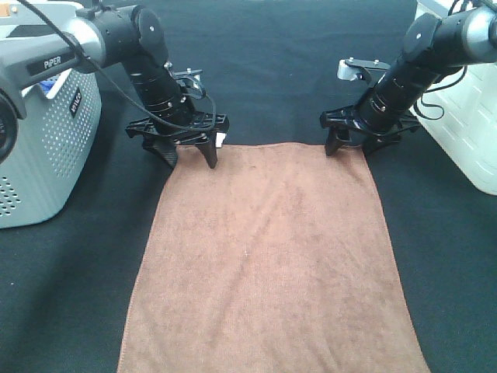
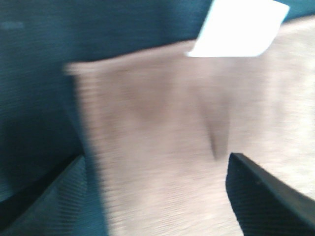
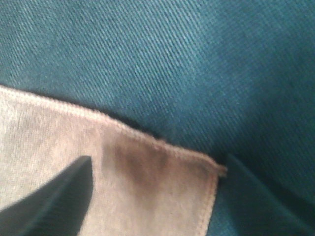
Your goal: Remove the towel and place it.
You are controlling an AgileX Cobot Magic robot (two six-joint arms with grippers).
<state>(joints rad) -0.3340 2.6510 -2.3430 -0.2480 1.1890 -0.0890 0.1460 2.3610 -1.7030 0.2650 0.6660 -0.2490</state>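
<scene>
The left gripper (image 1: pixel 190 159), a black two-fingered claw with ribbed inner pads, stands with its jaws wide apart, straddling the far left corner of the towel and clamping nothing. The right gripper (image 1: pixel 351 146), of the same black build, is also spread wide, one finger over the cloth and the other just past the far right corner.

The large brown rectangular plush towel (image 1: pixel 268 256) lies spread flat on the worktop between the two arms, its near end running out of the high view. Its nap is soft and short, with faint lengthwise creases, and a stitched hem edges its sides. A small white rectangular tag (image 2: pixel 241 27) sticks out at the far left corner, beside the left gripper's fingers; the left wrist view is blurred.

The worktop (image 1: pixel 295 62) is covered in dark woven cloth with a fine diagonal twill. On the left stands a grey plastic basket (image 1: pixel 46 148) with perforated walls, apart from the towel. On the right sits a white ribbed plastic container (image 1: pixel 466 140).
</scene>
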